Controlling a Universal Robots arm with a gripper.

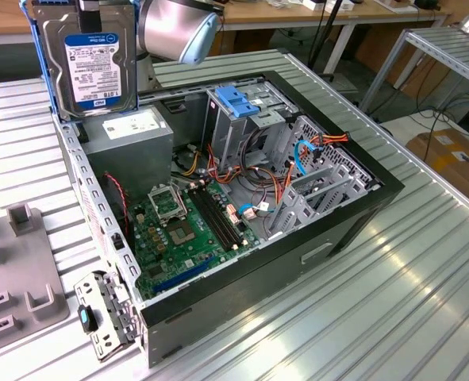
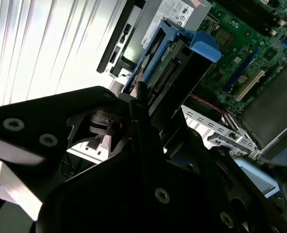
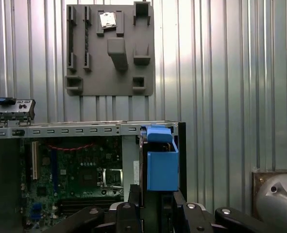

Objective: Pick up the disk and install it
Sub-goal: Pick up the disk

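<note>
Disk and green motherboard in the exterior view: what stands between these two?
In the exterior view, the grey power-supply box stands between the raised disk and the motherboard.

In the first wrist view, the dark body of the hand [image 3: 155, 204] covers the near end of the disk [image 3: 161, 165], so we cannot see where the clamped fingers meet it. In the exterior view, the disk's top runs off the picture above the computer case [image 1: 297, 254]. The grey fixture plate [image 1: 28, 274] lies on the surface beside the case and is cut by the exterior view's left edge.
</note>
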